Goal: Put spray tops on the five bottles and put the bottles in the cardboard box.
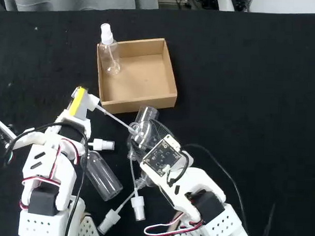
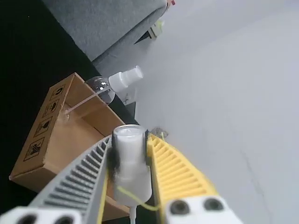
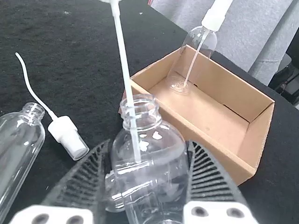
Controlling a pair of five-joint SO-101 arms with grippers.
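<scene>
My left end effector (image 2: pixel 130 145) is clamped on a white spray top (image 2: pixel 129 170). It pinches the top across its collar between the grey and yellow fingers, with the dip tube (image 3: pixel 125 84) slanting toward the bottle. My right end effector (image 3: pixel 148 156) is closed around the shoulders of a clear open bottle (image 3: pixel 149 182), holding it just in front of the cardboard box (image 1: pixel 142 103) with its neck tilted up toward the left arm. The split makes sense to me: one arm steadies the bottle while the other steers the top.

The tube runs slantwise from the top into the bottle's mouth. Its end is already inside the neck, while the top itself is well apart from the rim. I judge this to be the threading step, with the top not yet brought down and seated. The tube is thin and bendy, so I expect it to bow if I push off-axis, and the collar could catch on the narrow rim.

One capped bottle (image 1: pixel 109 54) stands upright at the box's corner farthest from my bases, on my left side, so one of five looks done. On the black surface (image 1: pixel 241 100) between my arms another clear bottle (image 1: pixel 101 175) lies on its side, uncapped. A loose spray top (image 1: pixel 102 144) lies just beside its neck. A second loose top (image 1: pixel 138 207) and a third loose top (image 1: pixel 110 220) lie nearer my bases, tubes trailing. By that count, most of the task is yet to do.
</scene>
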